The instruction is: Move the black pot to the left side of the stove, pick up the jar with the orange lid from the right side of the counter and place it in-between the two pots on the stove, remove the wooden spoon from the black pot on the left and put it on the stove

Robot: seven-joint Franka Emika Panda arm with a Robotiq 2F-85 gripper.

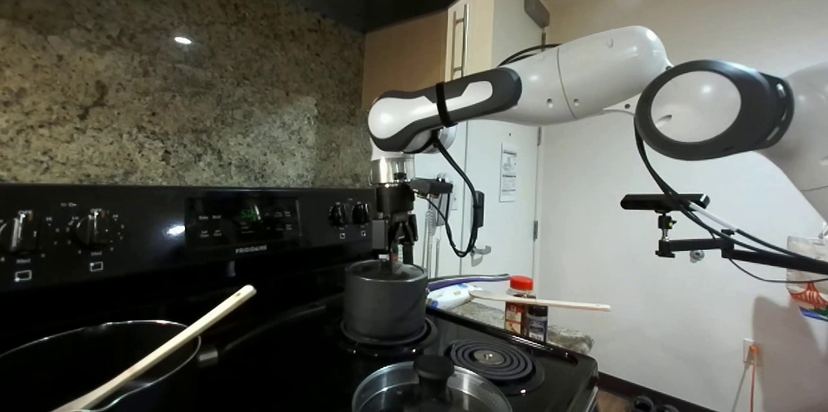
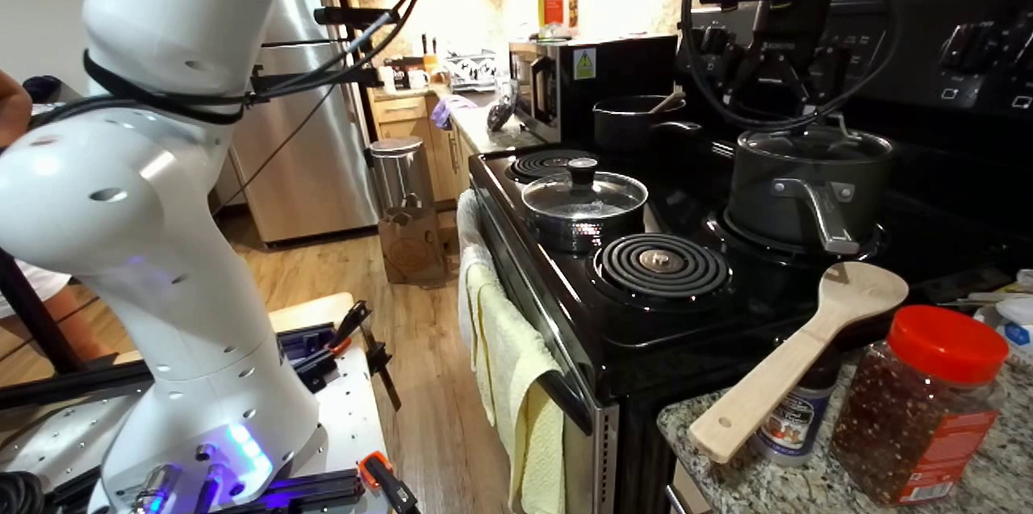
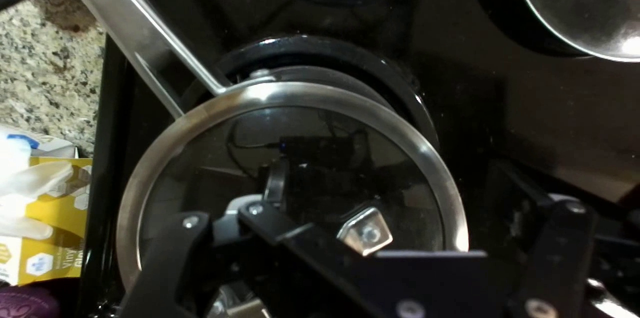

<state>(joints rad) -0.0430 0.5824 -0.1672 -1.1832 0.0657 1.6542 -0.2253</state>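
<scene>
I can see the black pot point(image 2: 617, 131) at the back left of the stove point(image 1: 291, 360). The wooden spoon point(image 1: 187, 334) leans inside it, and the stick end pokes out over the rim. The jar with the orange-red lid point(image 2: 912, 417) stands straight up on the stone desk point(image 2: 815, 494), just off the right end of the stove. The grey pot point(image 2: 799, 199) sits at the back right of the stove, with a glass lid point(image 3: 220, 178) on top. My tool point(image 1: 396, 255) hangs right over that lid. It is spread wide apart, and the lid's metal handle point(image 3: 369, 231) shows in the gap, but the tool has hold of nothing. I can't tell if it touches the lid.

A pan with a clear lid point(image 2: 581, 227) stands at the front of the stove, between the two front rings point(image 2: 702, 264). Off the right end of the stove, next to the jar, is a small bottle point(image 2: 795, 421) with a purple label. A second spoon point(image 2: 775, 377), also made of wood, lies over the small bottle, with its round end by the stove's edge. A yellow glove box point(image 3: 65, 208) is off the right end too, near the back of the stove. A microwave point(image 2: 625, 70) stands past the left end of the stove. A yellow towel point(image 2: 516, 361) hangs on the front of the stove.
</scene>
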